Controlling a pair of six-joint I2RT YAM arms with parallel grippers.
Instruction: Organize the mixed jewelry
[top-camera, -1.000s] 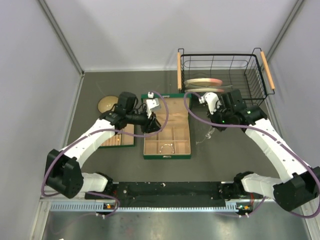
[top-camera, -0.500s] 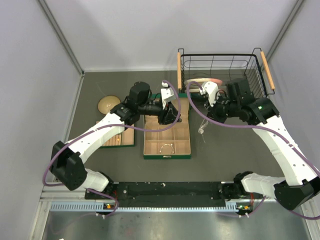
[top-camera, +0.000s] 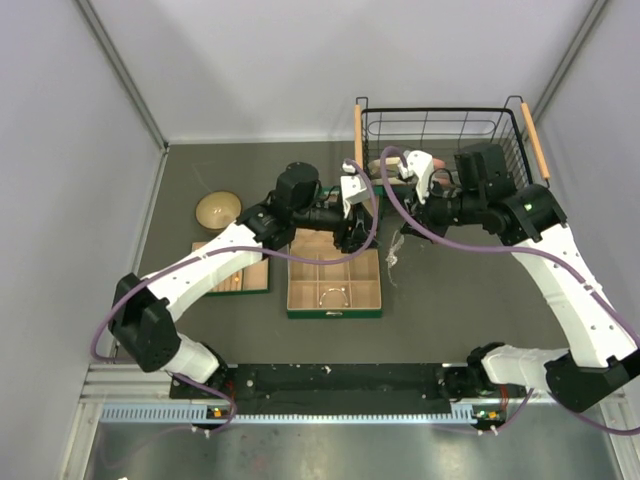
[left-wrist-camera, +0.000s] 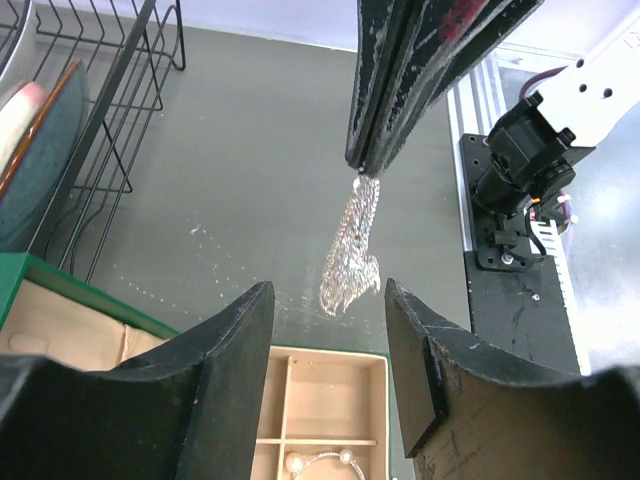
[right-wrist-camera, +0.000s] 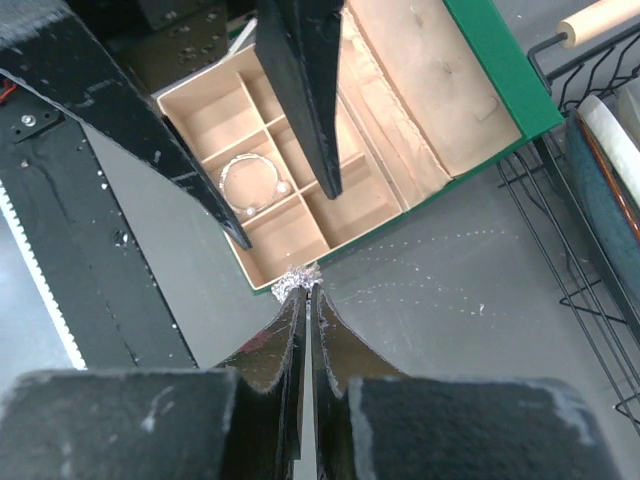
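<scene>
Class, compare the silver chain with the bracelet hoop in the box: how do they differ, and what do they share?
The chain hangs in the air, pinched by the shut right gripper; the bracelet lies flat in a compartment of the green box, untouched. The chain is a limp bunch of fine links; the bracelet is a thin round hoop. Both are silver.

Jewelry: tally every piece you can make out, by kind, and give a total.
Chain necklace: 1, hanging from the shut right gripper
Bracelet: 1, lying in a compartment of the green box
Total: 2
Anything smaller is too tiny to tell.
</scene>
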